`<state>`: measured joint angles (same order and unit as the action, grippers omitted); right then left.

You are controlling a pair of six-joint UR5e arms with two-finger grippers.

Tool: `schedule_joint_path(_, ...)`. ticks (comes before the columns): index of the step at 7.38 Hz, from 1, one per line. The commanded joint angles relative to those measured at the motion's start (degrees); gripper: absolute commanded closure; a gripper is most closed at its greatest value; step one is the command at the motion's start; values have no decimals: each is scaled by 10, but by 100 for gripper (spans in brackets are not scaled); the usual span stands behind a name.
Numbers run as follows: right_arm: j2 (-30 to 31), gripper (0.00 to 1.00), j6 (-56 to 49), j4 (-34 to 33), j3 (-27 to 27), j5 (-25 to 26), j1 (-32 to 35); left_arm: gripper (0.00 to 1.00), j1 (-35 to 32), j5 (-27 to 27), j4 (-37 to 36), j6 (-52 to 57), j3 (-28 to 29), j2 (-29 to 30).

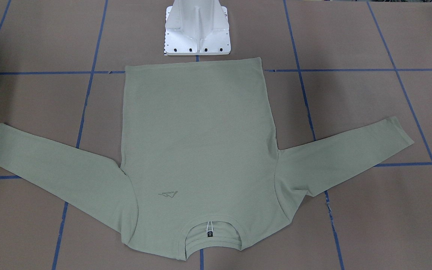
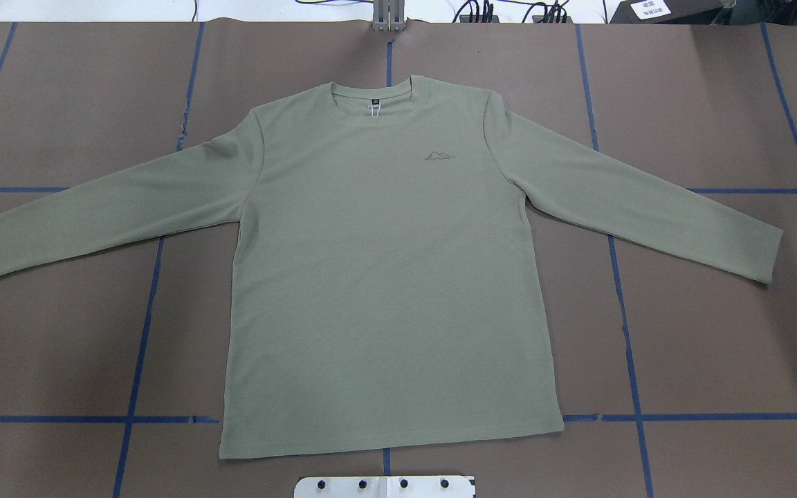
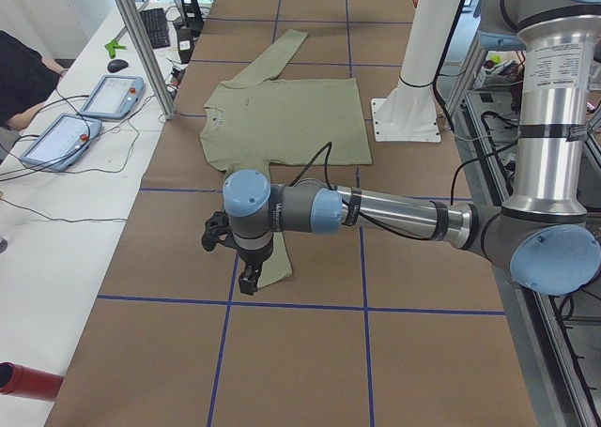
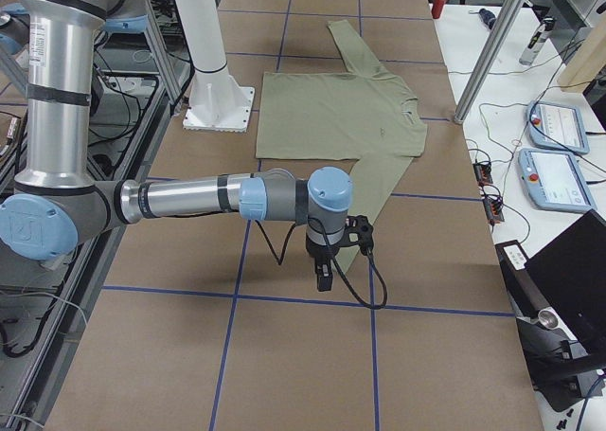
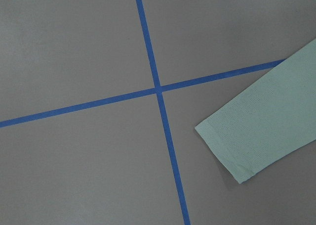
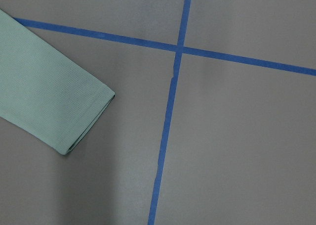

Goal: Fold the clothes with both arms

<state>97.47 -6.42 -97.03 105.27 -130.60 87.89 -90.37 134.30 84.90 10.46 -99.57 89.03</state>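
The pale green long-sleeved shirt (image 2: 385, 277) lies flat and face up on the brown table, sleeves spread to both sides and neckline away from the robot (image 1: 201, 150). The left arm's gripper (image 3: 246, 282) hangs over the end of the near sleeve in the exterior left view; I cannot tell if it is open or shut. The right arm's gripper (image 4: 324, 278) hangs over the other sleeve's end; its state is just as unclear. Each wrist view looks down on a sleeve cuff (image 5: 256, 131) (image 6: 54, 101) with no fingers showing. Neither arm appears in the overhead or front views.
The white base pedestal (image 1: 197, 28) stands just behind the shirt's hem. Blue tape lines (image 2: 142, 332) grid the table. Teach pendants (image 3: 108, 97) (image 4: 559, 128), cables and a laptop (image 4: 568, 279) lie on the side bench, where a person (image 3: 23, 70) sits.
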Motion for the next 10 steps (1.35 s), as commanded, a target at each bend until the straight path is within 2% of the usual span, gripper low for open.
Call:
schedule_joint_path(1,0,0,0,0,0,0,0,0,7,0,-2,0,-3,1)
schedule_joint_path(3,-6,0,-3,1,3,1,0,0,9,-2,-4,-1,-28,-1)
schedule_joint_path(6,-71,0,0,1,-1,2,-2,0,9,3,1,-5,-36,25)
schedule_joint_path(8,-89,0,3,3,-23,-3,-5,0,8,3,90,-4,-6,53)
schedule_joint_path(9,-89,0,6,50,-44,-20,-5,0,9,3,103,-5,2,56)
schedule_joint_path(10,-95,0,11,108,-95,-70,-6,0,9,3,105,-4,3,55)
